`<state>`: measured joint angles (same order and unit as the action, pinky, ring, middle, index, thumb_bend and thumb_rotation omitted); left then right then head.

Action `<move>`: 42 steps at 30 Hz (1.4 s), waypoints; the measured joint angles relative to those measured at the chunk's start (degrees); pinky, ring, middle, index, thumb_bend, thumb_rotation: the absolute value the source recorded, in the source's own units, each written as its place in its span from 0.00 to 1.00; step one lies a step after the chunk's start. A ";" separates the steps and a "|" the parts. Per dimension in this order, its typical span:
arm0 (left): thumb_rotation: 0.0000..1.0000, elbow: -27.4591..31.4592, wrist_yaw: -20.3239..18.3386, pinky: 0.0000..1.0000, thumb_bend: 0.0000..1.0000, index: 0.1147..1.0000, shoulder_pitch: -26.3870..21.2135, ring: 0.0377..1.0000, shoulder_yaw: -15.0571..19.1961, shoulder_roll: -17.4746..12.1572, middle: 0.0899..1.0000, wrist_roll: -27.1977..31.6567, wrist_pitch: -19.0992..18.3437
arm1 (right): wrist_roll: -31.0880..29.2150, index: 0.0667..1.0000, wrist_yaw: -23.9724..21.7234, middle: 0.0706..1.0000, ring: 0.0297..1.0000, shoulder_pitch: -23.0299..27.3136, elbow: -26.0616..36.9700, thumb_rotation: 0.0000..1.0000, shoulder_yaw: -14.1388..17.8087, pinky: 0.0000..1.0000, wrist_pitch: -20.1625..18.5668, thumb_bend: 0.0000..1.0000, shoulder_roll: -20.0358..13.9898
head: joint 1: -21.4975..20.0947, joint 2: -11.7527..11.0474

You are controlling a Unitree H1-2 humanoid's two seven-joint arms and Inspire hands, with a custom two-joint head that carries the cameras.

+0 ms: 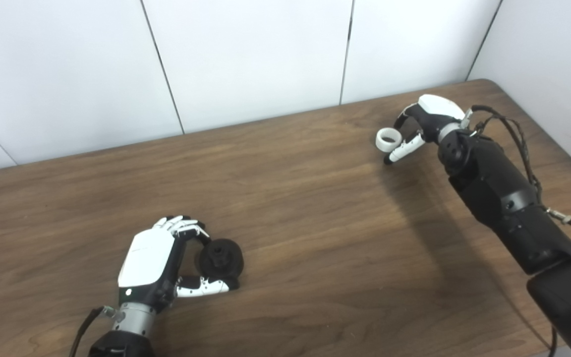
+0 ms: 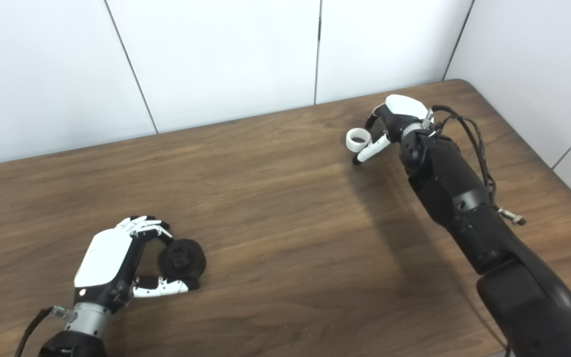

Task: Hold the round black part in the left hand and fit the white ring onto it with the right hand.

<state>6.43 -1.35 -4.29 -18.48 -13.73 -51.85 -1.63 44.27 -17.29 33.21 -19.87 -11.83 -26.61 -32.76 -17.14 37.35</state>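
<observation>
The round black part (image 1: 222, 258) rests on the wooden table (image 1: 315, 238) at the front left. My left hand (image 1: 154, 260) is shut on it, fingers curled over its top and thumb along its lower edge. The white ring (image 1: 388, 140) is at the far right of the table. My right hand (image 1: 427, 121) is still open at it, with the fingers curled behind it and the thumb (image 1: 405, 148) along its near side. The ring is on the table. The two hands are far apart.
White wall panels (image 1: 256, 59) stand right behind the table's far edge and along its right side. The right forearm (image 1: 503, 198) with its loose cables stretches over the table's right part. Bare wood lies between the two hands.
</observation>
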 measured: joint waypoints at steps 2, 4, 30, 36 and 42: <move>0.05 0.00 0.00 0.91 0.52 0.42 0.00 0.85 -0.01 0.01 0.74 -0.03 -0.02 | -0.01 0.69 0.14 0.94 1.00 0.04 -0.07 0.31 -0.01 0.99 -0.02 0.83 0.02 | -0.09 0.00; 0.05 0.01 -0.01 0.91 0.52 0.42 0.00 0.85 -0.01 0.02 0.74 -0.04 -0.06 | -0.07 0.69 0.34 0.94 1.00 0.13 -0.26 0.32 -0.01 0.99 -0.02 0.83 0.09 | 0.09 0.00; 0.05 0.03 0.01 0.91 0.52 0.42 0.01 0.85 -0.07 0.18 0.74 -0.32 -0.23 | -0.07 0.69 -0.49 0.95 1.00 1.61 -2.23 0.33 2.82 1.00 -0.13 0.80 2.91 | 0.70 0.44; 0.05 0.08 -0.03 0.92 0.52 0.42 0.00 0.86 -0.07 0.22 0.75 -0.37 -0.53 | 0.31 0.68 -1.10 0.93 1.00 1.60 -2.21 0.33 2.87 1.00 -0.14 0.80 2.90 | 0.79 0.62; 0.05 0.15 -0.12 0.91 0.52 0.42 0.00 0.85 -0.11 0.23 0.74 -0.40 -1.04 | 0.43 0.66 -1.19 0.92 1.00 1.57 -2.09 0.31 2.95 1.00 -0.14 0.80 2.80 | 0.79 0.62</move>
<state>6.58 -1.48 -4.29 -18.59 -13.50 -52.24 -2.67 44.70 -18.48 34.77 -21.95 -8.88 -26.75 -29.96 -16.35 37.97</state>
